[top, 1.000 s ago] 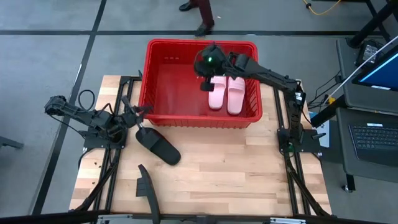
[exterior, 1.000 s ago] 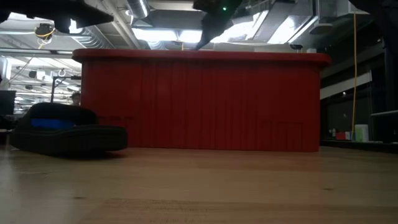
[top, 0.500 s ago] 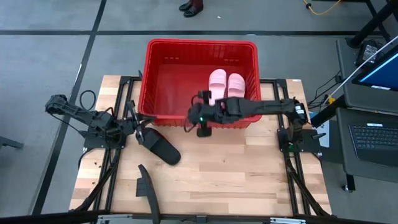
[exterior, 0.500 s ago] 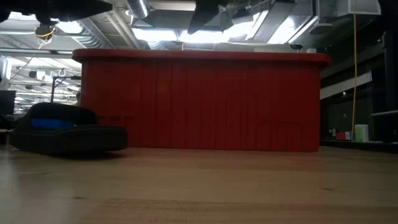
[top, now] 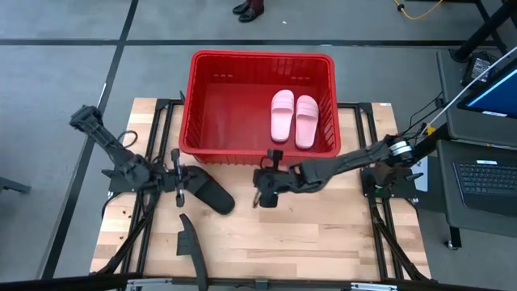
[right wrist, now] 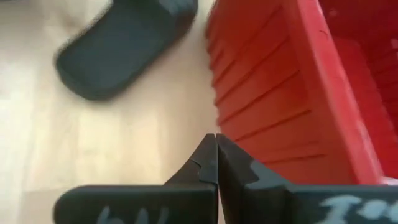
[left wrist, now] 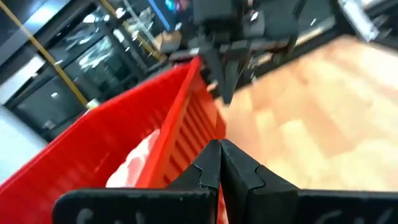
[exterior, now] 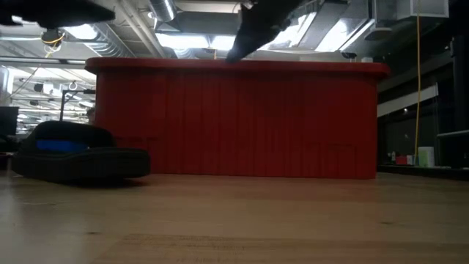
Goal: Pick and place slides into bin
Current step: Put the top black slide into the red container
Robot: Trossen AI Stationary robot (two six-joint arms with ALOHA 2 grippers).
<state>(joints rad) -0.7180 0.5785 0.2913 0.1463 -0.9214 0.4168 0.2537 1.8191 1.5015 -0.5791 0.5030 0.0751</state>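
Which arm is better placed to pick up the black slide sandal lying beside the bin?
Left, probably. The left gripper, shut and empty, sits right beside the black slide sandal on the wooden table. The right gripper, also shut, is farther away, in front of the red plastic bin.

2 dark jointed arms w/ black cabling, black pointed claw fingers (right wrist: 214, 165).

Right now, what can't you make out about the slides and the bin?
- Low view: the bin wall hides the pink slides inside.
- High view: the second black slide lies partly under the frame.
- Right wrist view: the black slide is blurred, its strap unreadable.
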